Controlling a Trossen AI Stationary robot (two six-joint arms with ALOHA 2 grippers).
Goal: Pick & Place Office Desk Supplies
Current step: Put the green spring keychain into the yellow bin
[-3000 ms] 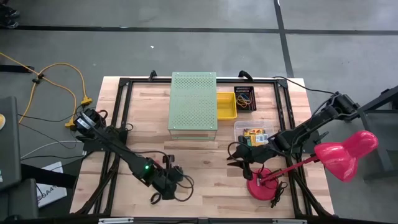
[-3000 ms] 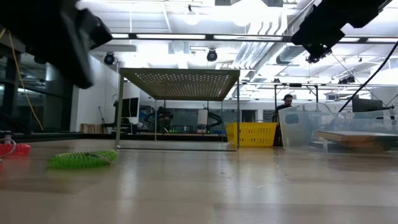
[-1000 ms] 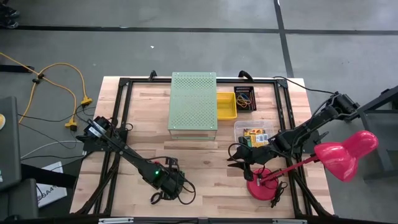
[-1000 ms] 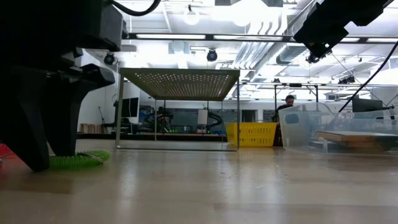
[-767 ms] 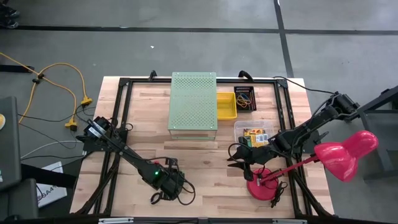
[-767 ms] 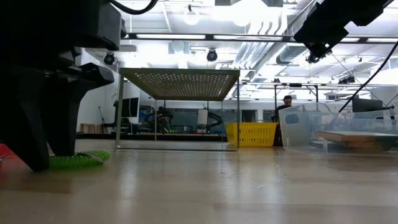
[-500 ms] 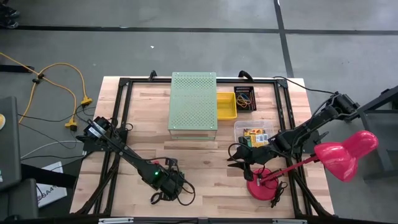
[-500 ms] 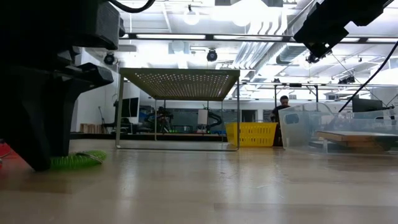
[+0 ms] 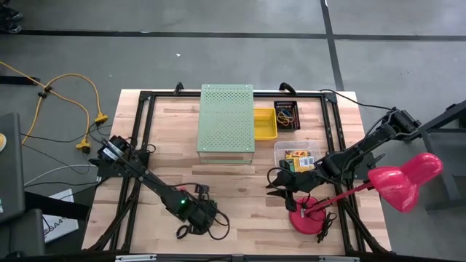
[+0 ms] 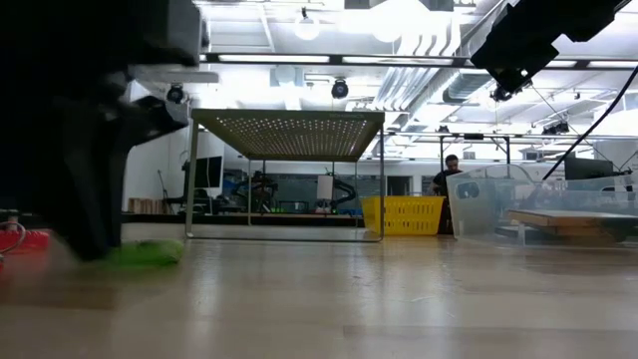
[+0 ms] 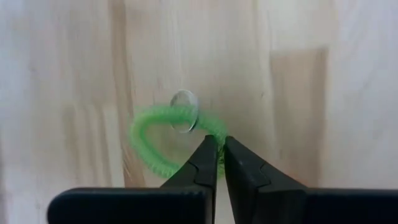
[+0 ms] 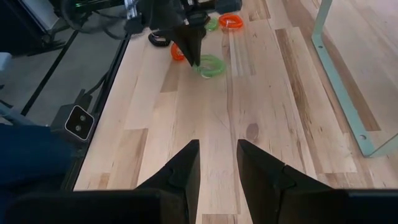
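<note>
Left gripper [image 11: 217,152] sat low at the table's [image 9: 240,189] near edge, fingers pressed together on the rim of the green band loop [image 11: 158,134], which lay flat on the wood. From the right wrist camera I saw that same loop [image 12: 210,65] just beside an orange loop [image 12: 231,20] and a red one [image 12: 177,53]. Right gripper [image 12: 216,155] hovered mid-table with fingers spread, holding nothing, near the pink lamp's base [image 9: 304,218].
</note>
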